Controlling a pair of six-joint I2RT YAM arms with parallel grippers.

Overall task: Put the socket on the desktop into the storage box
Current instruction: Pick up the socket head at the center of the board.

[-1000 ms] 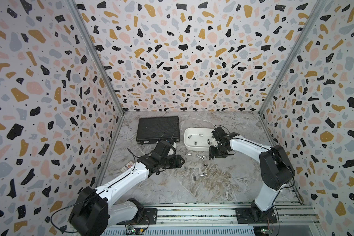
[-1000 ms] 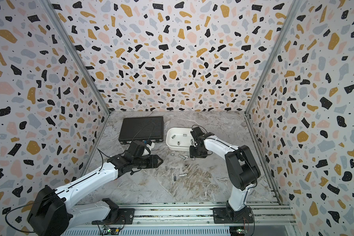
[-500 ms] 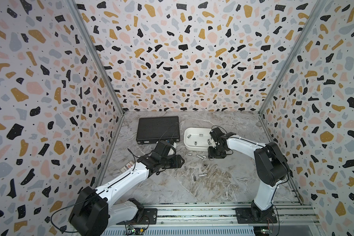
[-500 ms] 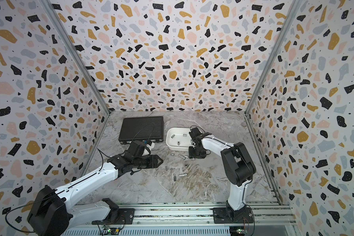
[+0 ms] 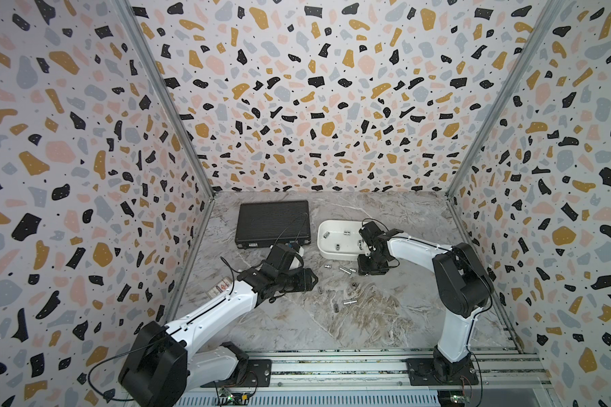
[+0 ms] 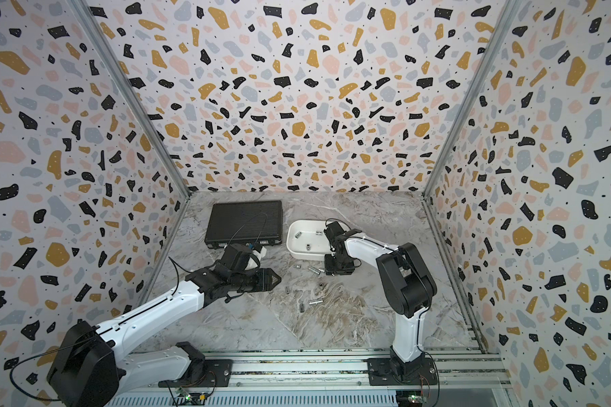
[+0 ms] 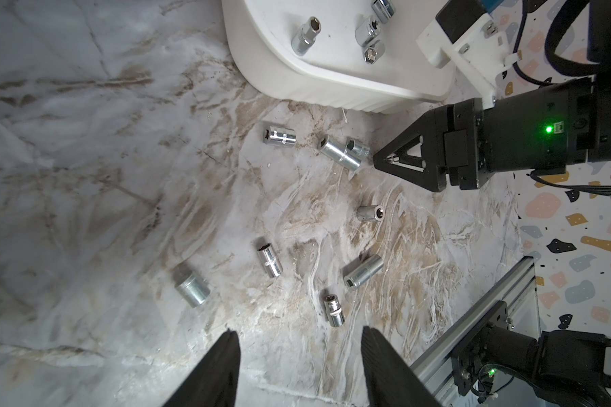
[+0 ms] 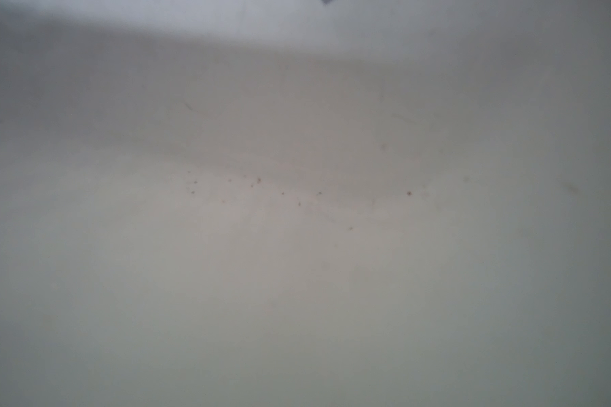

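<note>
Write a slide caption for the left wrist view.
Left end effector open above loose sockets on the desktop; right end effector tip beside two more near the storage box.

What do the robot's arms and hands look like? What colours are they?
The left arm and right arm have smooth white shells with chunky black joints, and thin black cables loop beside them. The left hand and right hand are black, with pointed, triangle-shaped fingers. A tiny green light glows just behind the right hand.
</note>
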